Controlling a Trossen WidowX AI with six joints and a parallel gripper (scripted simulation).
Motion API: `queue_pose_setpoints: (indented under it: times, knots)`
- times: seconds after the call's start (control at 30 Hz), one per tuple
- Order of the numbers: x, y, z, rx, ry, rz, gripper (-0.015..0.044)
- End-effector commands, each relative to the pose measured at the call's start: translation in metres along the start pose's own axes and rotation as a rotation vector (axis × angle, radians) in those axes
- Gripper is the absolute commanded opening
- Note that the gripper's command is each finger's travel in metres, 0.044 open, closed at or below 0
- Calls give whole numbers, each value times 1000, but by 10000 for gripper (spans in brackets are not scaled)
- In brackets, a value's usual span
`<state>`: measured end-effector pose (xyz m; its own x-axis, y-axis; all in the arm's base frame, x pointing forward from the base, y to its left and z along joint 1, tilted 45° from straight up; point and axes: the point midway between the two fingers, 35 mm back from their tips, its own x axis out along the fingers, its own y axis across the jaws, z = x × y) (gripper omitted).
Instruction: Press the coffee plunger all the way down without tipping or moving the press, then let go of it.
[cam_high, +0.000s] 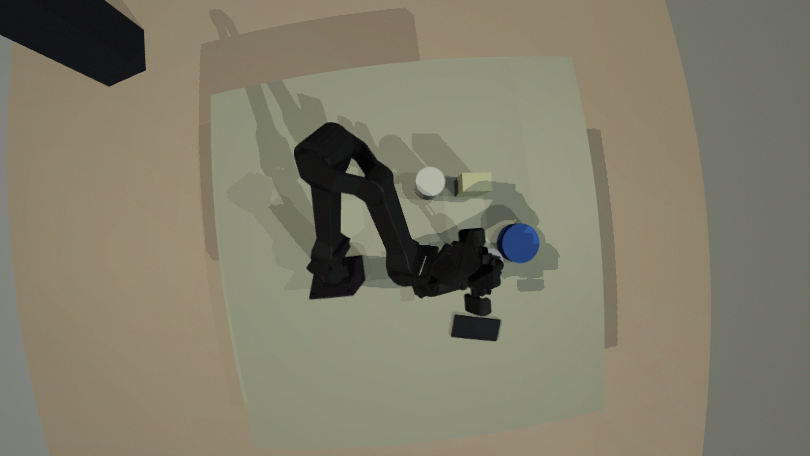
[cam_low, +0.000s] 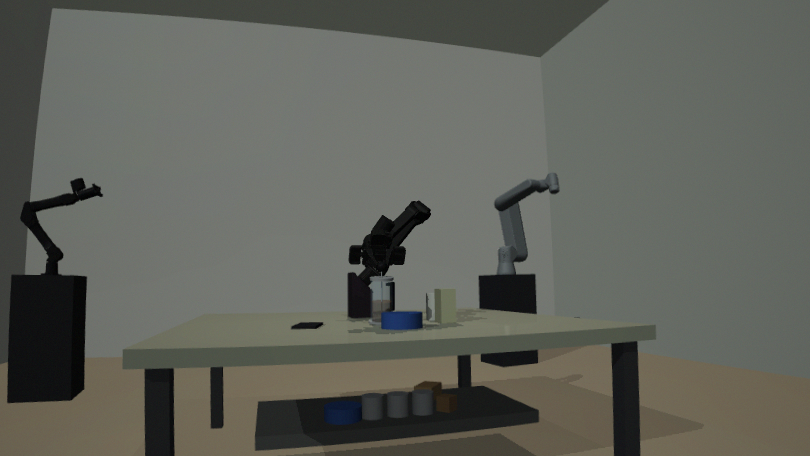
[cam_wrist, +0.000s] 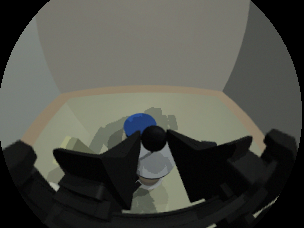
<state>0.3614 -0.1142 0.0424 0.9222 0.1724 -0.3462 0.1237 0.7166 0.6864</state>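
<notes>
- Top: gripper (cam_high: 488, 270) sits directly over the press, which is hidden under the arm (cam_high: 362, 192). Landmark is the blue disc (cam_high: 518, 242): the press is just beside it, on the arm-base side. White cylinder (cam_high: 430, 181) and cream box (cam_high: 476, 182) stand well apart from the disc; flat black slab (cam_high: 475, 327) lies on the tabletop (cam_high: 396, 385) on the other side of the gripper.
- Exterior: press (cam_low: 382, 300) stands upright right behind the disc (cam_low: 401, 320), clear glass walls, brown fill in the lower part. Gripper (cam_low: 378, 265) is right down at the lid. Judgement: plunger near or at bottom, can't confirm full travel from here. Forearm slopes up and back from the wrist, gripper pointing down.
- Wrist: gripper (cam_wrist: 155, 138) is clamped on the knob (cam_wrist: 155, 137), a small black ball, one finger (cam_wrist: 127, 158) on each side. Lid (cam_wrist: 152, 162) is close under it, disc (cam_wrist: 139, 122) just beyond.
- Handling, my read: glass body is light, rigid and fragile, tall for its base, so any sideways load will tip or slide it. Round knob is likely slippery. Grab the knob only, push straight along the rod axis, and open the jaws without dragging it sideways.
</notes>
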Motion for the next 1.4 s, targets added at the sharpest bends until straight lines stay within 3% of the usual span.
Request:
queue_pose_setpoints:
  times: [0.0, 0.93, 1.3, 1.37]
  knots:
    - [3, 0, -6, 14, 24, 4, 130]
    - [3, -1, 0, 6, 10, 2, 130]
    - [3, -1, 0, 6, 10, 2, 419]
    - [3, -1, 0, 6, 10, 2, 440]
